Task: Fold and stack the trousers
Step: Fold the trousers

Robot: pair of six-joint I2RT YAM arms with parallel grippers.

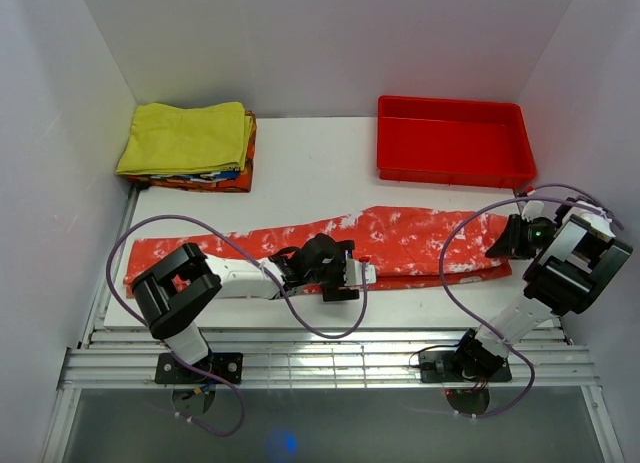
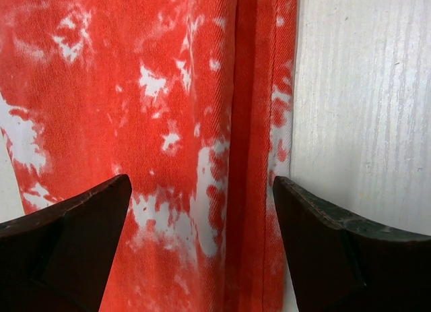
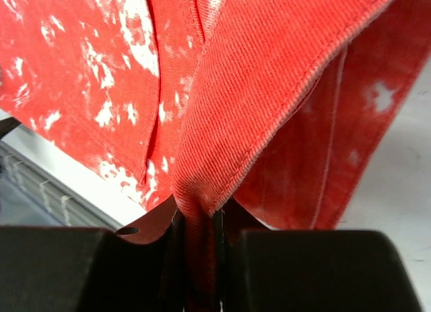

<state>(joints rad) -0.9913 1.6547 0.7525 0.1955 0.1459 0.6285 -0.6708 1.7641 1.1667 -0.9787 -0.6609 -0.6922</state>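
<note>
The trousers, red-orange with white blotches, lie stretched left to right across the white table. My left gripper is open low over their middle near the front edge; in the left wrist view its gripper spans the cloth with dark fingers wide apart. My right gripper is at the trousers' right end. In the right wrist view its gripper is shut on a pinched fold of the trousers, lifted off the table.
A red plastic tray stands at the back right. A folded yellow garment tops a stack of clothes at the back left. White walls close in on three sides. A slatted rail runs along the front edge.
</note>
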